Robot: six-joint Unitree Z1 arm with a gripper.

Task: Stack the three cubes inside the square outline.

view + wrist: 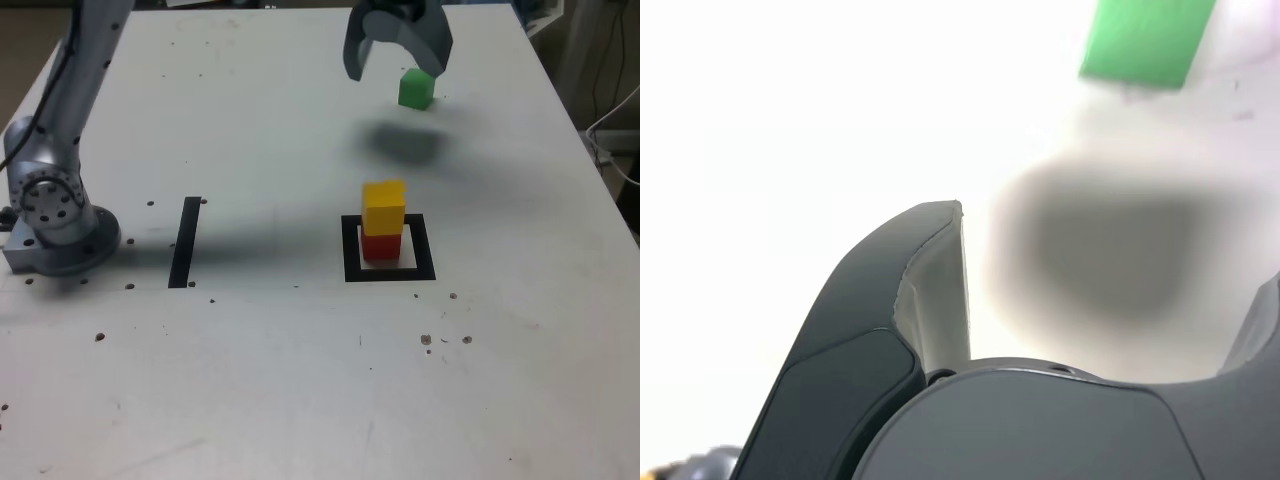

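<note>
"Inside the square outline (427,250), toward the right edge of the surface (240,390) in the exterior view, what is installed?"

"Two units. The red cube (381,248) sits within the white centre; the yellow cube (383,208) rests on top of it."

"State the position of the green cube (416,89)."

"Outside the outline, on the surface, near the corner where the far edge meets the exterior view's right edge."

"State of the tool (397,72)?"

"Open. The fingers stand wide apart, with nothing gripped. The tool is raised above the surface and casts a blurred shadow (405,145). The wrist view shows the green cube beyond the fingertips, untouched."

"Remaining fittings?"

"A straight black strip (185,242) lies between the outline and the arm base (62,235). The base stands toward the surface's left edge in the exterior view."
</note>
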